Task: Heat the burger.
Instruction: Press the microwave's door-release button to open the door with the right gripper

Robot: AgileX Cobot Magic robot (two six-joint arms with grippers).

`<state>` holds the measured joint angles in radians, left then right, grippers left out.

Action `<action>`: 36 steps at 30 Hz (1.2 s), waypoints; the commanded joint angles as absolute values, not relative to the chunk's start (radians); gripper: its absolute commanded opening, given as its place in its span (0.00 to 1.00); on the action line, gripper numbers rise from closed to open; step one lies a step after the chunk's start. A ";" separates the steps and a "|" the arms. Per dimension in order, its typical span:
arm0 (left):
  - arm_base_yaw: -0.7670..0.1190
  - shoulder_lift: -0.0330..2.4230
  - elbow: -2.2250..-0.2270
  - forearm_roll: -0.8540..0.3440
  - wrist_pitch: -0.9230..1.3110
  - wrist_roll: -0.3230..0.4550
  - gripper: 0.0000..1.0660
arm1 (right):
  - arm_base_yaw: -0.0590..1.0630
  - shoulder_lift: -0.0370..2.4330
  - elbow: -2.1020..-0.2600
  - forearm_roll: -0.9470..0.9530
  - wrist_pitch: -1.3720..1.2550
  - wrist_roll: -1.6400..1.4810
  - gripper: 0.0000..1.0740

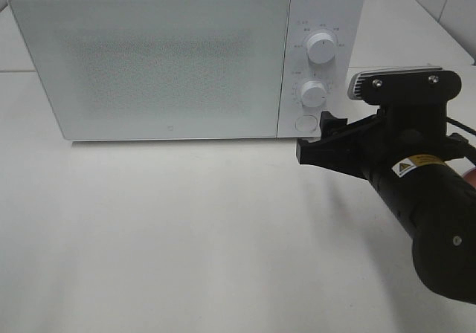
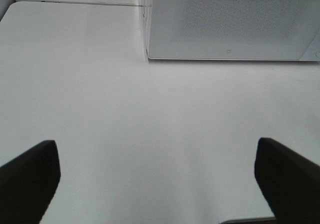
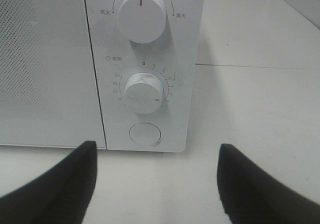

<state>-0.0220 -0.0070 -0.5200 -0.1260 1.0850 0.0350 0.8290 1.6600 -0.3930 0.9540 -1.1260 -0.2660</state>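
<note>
Hunting for the burger, I can't spot it in any view. One boxy white microwave (image 1: 149, 65) stands door shut, its speckled front hiding the inside. Its panel carries two smooth round dials, the upper knob (image 3: 143, 15) and the lower knob (image 3: 143, 92), with one round button (image 3: 145, 134) beneath. The right pincer (image 3: 156, 154) hangs just before them, fingers apart and empty. The left pincer (image 2: 156, 149) is spread wide over the plain white counter (image 1: 186, 236).

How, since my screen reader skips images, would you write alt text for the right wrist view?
Close-up of the control panel of a white microwave: an upper knob, a timer knob with its red mark turned past zero, and a round button below. The right tool holds its black fingers open and empty in front of it, above a table.
</note>
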 commanded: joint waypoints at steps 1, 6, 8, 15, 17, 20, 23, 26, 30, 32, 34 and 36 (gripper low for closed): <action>-0.020 -0.028 -0.518 -0.123 1.071 0.031 0.92 | 0.831 1.657 -0.401 0.957 -1.122 -0.051 0.47; -0.020 -0.028 -0.518 -0.123 1.071 0.031 0.92 | 0.831 1.657 -0.401 0.957 -1.126 0.280 0.24; -0.020 -0.028 -0.518 -0.123 1.071 0.031 0.92 | 0.831 1.657 -0.401 0.957 -1.126 0.336 0.20; -0.020 -0.028 -0.518 -0.123 1.071 0.031 0.92 | 0.831 1.657 -0.401 0.957 -1.076 0.745 0.00; -0.020 -0.028 -0.518 -0.123 1.071 0.031 0.92 | 0.831 1.657 -0.401 0.956 -1.046 0.909 0.00; -0.020 -0.028 -0.518 -0.123 1.071 0.031 0.92 | 0.831 1.657 -0.401 0.956 -1.026 1.016 0.00; -0.020 -0.028 -0.518 -0.123 1.071 0.031 0.92 | 0.831 1.657 -0.401 0.956 -1.024 1.085 0.00; -0.020 -0.028 -0.518 -0.123 1.071 0.031 0.92 | 0.828 1.661 -0.401 0.956 -1.024 1.121 0.00; -0.020 -0.028 -0.518 -0.123 1.071 0.031 0.92 | 0.828 1.701 -0.402 0.956 -1.027 1.155 0.00; -0.020 -0.028 -0.518 -0.123 1.071 0.031 0.92 | 0.828 1.716 -0.404 0.956 -1.027 1.162 0.00; -0.020 -0.028 -0.518 -0.123 1.071 0.031 0.92 | 0.828 1.743 -0.417 0.935 -1.026 1.194 0.00; -0.020 -0.028 -0.518 -0.123 1.071 0.031 0.92 | 0.828 1.756 -0.431 0.927 -1.026 1.204 0.00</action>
